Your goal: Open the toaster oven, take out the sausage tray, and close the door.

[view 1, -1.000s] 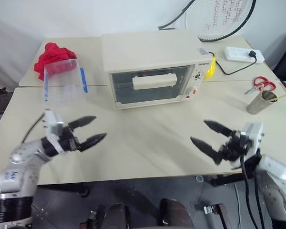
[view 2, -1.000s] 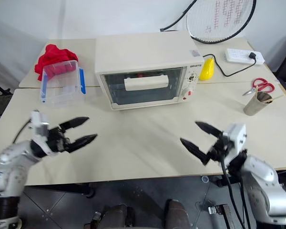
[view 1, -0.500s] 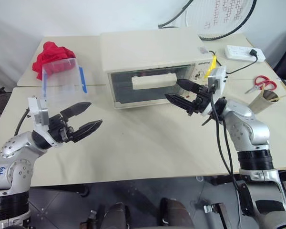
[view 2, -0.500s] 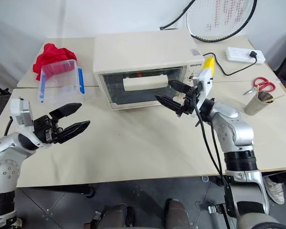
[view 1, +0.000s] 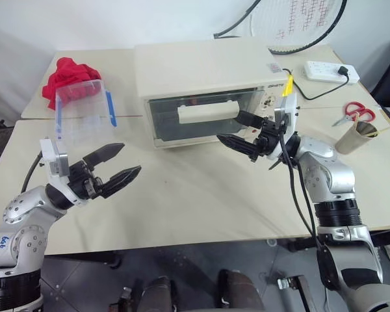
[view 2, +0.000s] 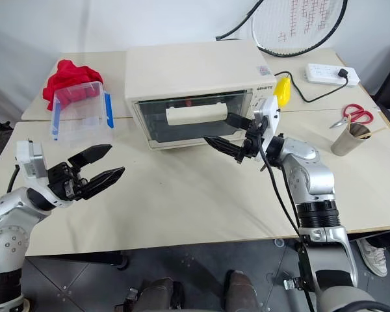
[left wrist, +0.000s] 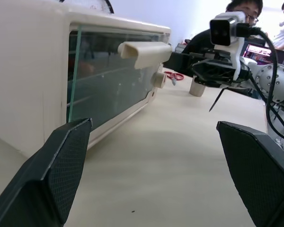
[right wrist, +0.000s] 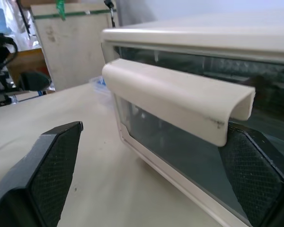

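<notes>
Toaster oven [view 1: 208,88] slightly ajar on the table, both grippers spread wide.

Head views: the right gripper [view 2: 226,133] is at the door [view 2: 192,120] handle's end; the tray inside is hard to make out. The left gripper [view 1: 117,166] hangs near a clear box [view 1: 84,114].
Right wrist view: the handle [right wrist: 175,97] lies between the black fingers [right wrist: 42,175], one hooked behind its end.

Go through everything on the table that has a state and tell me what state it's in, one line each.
Toaster oven: upright on the table.
Door: slightly ajar.
Left gripper: open, holding nothing.
Right gripper: open, at the door handle's end, not closed on it.
Plastic box: sitting flat, no lid on.
Scissors: lying closed.
Power strip: one plug in.
</notes>
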Available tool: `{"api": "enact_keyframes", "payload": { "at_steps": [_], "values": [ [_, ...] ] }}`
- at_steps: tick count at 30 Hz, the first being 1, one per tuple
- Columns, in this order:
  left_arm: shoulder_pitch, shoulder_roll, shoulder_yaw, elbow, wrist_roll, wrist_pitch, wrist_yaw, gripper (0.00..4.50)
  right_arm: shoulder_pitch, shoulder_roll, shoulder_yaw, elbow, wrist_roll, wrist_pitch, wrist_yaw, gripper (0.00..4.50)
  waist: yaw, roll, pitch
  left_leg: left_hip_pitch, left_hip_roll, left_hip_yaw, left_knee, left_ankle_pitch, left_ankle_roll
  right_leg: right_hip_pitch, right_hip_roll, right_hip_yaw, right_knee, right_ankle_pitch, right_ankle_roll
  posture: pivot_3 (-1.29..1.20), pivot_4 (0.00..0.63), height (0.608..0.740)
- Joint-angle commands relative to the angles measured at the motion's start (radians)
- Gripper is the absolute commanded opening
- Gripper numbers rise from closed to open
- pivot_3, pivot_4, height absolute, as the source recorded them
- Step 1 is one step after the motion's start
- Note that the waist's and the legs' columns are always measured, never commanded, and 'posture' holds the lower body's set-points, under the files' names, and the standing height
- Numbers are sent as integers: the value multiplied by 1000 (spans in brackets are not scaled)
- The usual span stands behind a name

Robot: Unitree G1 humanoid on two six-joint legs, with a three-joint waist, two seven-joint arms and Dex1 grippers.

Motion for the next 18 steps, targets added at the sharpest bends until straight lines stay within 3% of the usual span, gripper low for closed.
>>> {"api": "enact_keyframes", "payload": {
  "at_steps": [1, 14, 18],
  "values": [
    [2, 3, 45, -11, -21, -9, 13, 4477, 27, -28, 0, -95, 14, -45, 95, 4500, 0, 0, 0, 0, 0, 0, 0, 0, 0, 0, 0, 0, 0, 0, 0, 0, 150, 740],
    [-11, 28, 53, 41, -24, 19, 20, 4477, 107, -80, 74, -154, -96, -235, 254, 4500, -18, 0, 0, 1, 0, 2, -2, 0, 0, -1, 0, 0, 0, 0, 0, 0, 150, 740],
    [-60, 12, 59, 96, -25, 14, 45, 3589, 126, -85, 83, -147, -126, -296, 274, 4500, -16, 0, 0, 1, 0, 2, -2, 0, 0, -1, 0, 0, 0, 0, 0, 0, 150, 740]
  ]
}}
